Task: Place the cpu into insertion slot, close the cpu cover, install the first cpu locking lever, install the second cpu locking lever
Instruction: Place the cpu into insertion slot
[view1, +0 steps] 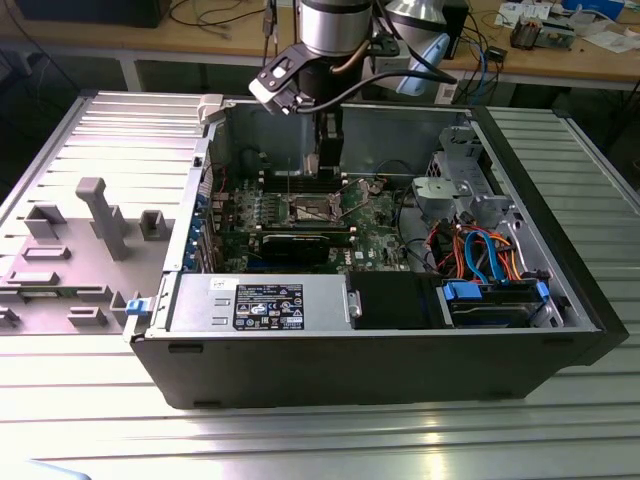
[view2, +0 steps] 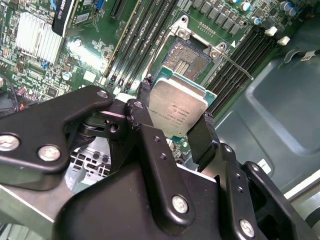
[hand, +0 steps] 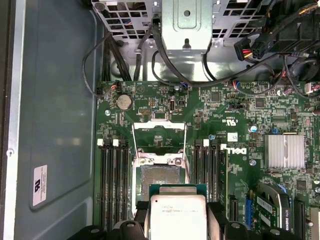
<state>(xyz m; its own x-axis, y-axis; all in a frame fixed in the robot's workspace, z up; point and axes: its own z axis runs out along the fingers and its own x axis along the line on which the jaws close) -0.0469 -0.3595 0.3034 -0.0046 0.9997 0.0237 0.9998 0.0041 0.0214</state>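
Silver cpu (view2: 175, 105) clamped between the gripper (view2: 172, 119) fingers, hanging close over the slot (view2: 187, 61), not seated. Slot bare. Cover (hand: 159, 125) flipped open beside it. Arm reaches down into the case (view1: 450, 365).

Socket (hand: 159, 179) open from above. Memory slots (hand: 113, 185) flank both sides; raised cover (hand: 160, 158) stands behind. Drive cage (view1: 455, 190) crowds exterior view's right; graphics card (view1: 295, 243) mid-frame.
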